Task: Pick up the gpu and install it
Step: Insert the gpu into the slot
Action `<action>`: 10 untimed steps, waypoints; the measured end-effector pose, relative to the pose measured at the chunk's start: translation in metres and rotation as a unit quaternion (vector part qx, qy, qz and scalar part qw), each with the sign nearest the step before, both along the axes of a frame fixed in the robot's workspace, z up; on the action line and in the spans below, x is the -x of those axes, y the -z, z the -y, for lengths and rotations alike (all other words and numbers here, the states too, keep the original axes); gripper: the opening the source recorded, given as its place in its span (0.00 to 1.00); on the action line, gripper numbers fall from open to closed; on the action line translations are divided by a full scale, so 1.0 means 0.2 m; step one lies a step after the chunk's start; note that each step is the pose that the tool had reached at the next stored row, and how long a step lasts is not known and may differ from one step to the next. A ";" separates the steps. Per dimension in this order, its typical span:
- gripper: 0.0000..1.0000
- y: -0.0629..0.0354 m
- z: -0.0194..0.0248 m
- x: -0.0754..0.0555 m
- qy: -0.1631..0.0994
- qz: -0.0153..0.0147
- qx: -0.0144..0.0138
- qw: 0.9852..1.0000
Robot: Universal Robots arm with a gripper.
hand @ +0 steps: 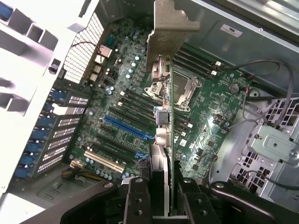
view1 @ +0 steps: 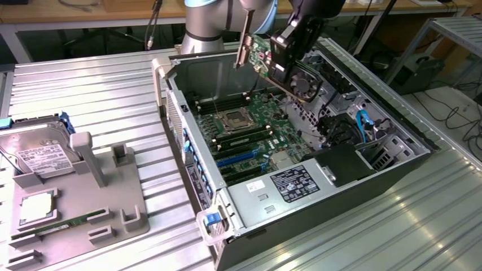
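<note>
Exterior view: looks down at a slant from high off the table [view1: 90, 84] edge, fairly far, into the open computer case [view1: 316, 237]. Wrist view: faces down along the gpu [hand: 161, 116], close over the motherboard [hand: 117, 93]. Share both.

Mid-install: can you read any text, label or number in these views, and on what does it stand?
No text is legible.
Power supply label, black with white print: too small to read.
Hard drive label, white: blurred.
Case wall sticker, white: too small to read.
The gpu, held in the gripper: no readable markings.
</note>
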State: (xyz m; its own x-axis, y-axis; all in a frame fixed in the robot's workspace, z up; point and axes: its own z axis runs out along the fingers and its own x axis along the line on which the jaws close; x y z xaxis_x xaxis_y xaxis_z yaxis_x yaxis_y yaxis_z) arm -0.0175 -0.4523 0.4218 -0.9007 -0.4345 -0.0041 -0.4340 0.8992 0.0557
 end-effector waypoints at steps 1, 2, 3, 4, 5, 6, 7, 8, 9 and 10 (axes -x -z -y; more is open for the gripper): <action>0.28 0.000 0.000 0.00 -0.003 0.000 0.000 1.000; 0.28 0.000 0.000 0.00 -0.007 0.000 0.000 1.000; 0.28 0.000 0.000 0.00 -0.010 0.000 0.000 1.000; 0.28 0.000 0.000 0.00 -0.013 0.000 0.000 1.000; 0.28 0.000 0.000 0.00 -0.017 0.000 0.000 1.000; 0.28 0.000 0.001 0.00 -0.021 0.000 0.000 1.000; 0.28 0.000 0.001 0.00 -0.025 0.000 0.000 1.000; 0.28 0.000 0.001 0.00 -0.028 0.000 0.000 1.000; 0.28 0.000 0.001 0.00 -0.033 0.000 0.000 0.999; 0.28 0.000 0.001 0.00 -0.037 0.000 0.000 0.999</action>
State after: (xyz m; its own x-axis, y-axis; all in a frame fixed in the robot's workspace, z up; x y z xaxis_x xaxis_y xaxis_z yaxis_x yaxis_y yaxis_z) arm -0.0175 -0.4525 0.4219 -0.8662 -0.4996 -0.0045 -0.4990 0.8647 0.0565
